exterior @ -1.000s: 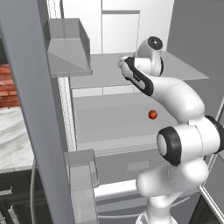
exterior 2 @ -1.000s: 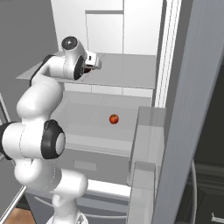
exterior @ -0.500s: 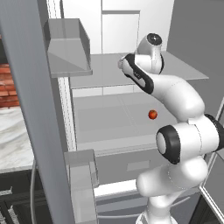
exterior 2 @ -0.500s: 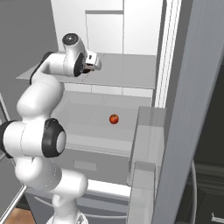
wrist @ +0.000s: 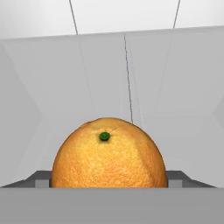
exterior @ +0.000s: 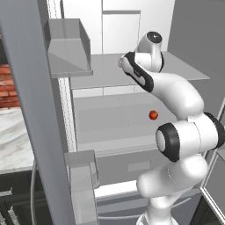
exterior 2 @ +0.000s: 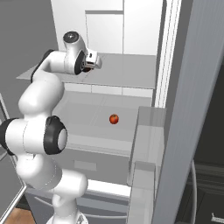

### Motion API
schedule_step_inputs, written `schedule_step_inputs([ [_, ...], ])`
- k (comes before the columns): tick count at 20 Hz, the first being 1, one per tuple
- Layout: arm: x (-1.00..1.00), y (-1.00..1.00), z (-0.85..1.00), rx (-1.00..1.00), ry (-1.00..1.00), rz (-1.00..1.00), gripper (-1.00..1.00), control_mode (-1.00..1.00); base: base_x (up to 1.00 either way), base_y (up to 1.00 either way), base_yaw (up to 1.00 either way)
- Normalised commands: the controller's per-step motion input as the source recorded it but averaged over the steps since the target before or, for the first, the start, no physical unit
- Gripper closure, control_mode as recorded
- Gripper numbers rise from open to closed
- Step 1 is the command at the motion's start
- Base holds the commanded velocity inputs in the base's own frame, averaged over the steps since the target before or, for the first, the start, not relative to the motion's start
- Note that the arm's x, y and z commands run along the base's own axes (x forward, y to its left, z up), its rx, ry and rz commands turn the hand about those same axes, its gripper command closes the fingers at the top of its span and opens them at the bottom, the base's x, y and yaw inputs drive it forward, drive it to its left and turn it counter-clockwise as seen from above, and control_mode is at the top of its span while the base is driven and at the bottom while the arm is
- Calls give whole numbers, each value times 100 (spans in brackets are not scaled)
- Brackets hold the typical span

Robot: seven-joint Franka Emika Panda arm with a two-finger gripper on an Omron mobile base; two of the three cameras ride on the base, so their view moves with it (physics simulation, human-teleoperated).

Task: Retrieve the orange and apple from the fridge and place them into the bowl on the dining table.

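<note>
Orange (wrist: pixel 109 154), pebbled skin with green stem dot up, is held between the gripper's fingers at the open fridge's (exterior: pixel 132 79) upper shelf; the apple (exterior: pixel 153 115) rests on the shelf below.

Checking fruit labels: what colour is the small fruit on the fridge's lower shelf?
Dark red with an orange tinge: the apple, clearest in the right base view.

The white robot arm with dark joints rises from its base, bends at the elbow and reaches forward at upper height. Its two-finger gripper (exterior 2: pixel 90 62) points forward, level; the jaws are closed on the orange.
</note>
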Motion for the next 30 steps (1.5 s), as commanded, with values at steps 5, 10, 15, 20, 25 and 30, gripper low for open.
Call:
schedule_step_inputs([
  [5, -43, 0, -3, 0, -2, 1, 100, -100, 0, 0, 0],
  [10, -100, -20, 5, 0, -23, 1, 100, -100, 0, 0, 0],
  [15, -100, -32, 27, 0, -25, 2, 100, -100, 0, 0, 0],
  [20, -100, -13, 7, 0, -8, 0, 100, -100, 0, 0, 0],
  [25, -100, 0, 0, 0, 0, 0, 100, -100, 0, 0, 0],
  [30, -100, 0, 0, 0, 0, 0, 100, -100, 0, 0, 0],
])
